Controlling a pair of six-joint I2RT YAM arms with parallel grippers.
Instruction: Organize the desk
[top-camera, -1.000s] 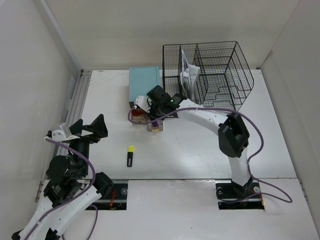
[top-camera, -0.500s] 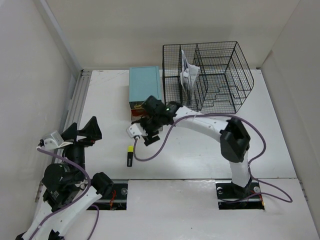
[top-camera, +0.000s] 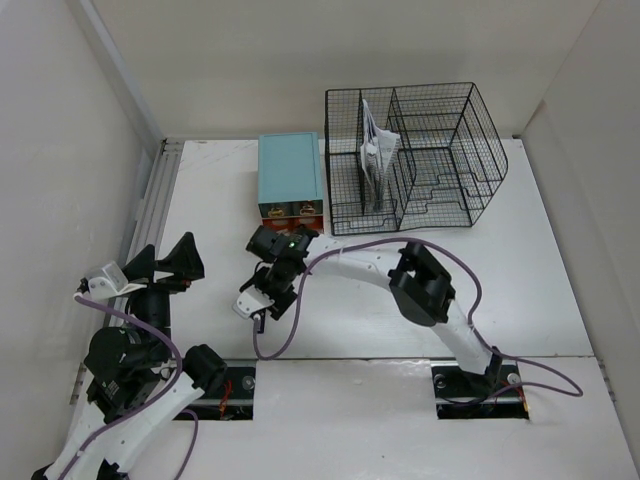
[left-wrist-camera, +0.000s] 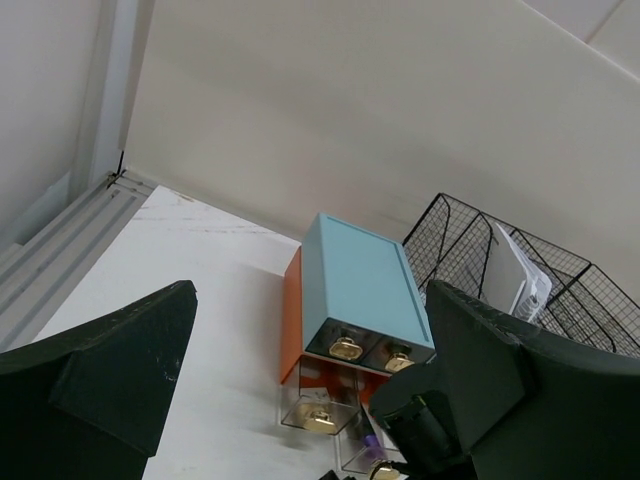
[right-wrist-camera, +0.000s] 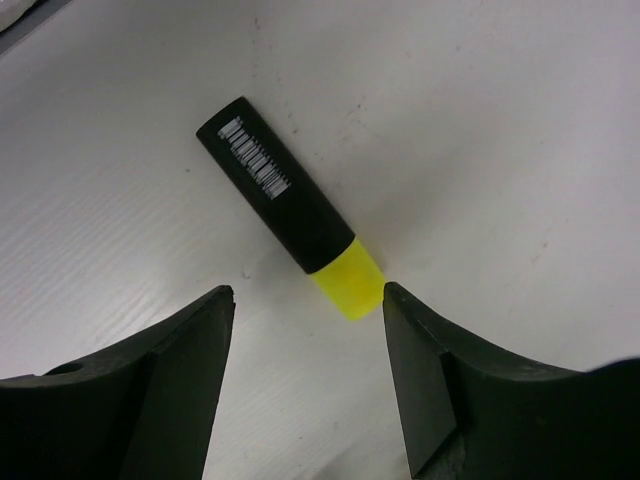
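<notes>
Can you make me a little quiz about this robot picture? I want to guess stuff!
1. True or false: the right claw is open, and the highlighter is lying on the desk just in front of it.
2. Pick one: what colour is the highlighter's cap? A) red B) yellow C) blue
3. Fill in the gap: the white papers stand inside the black wire ____.

Key:
1. True
2. B
3. rack
</notes>
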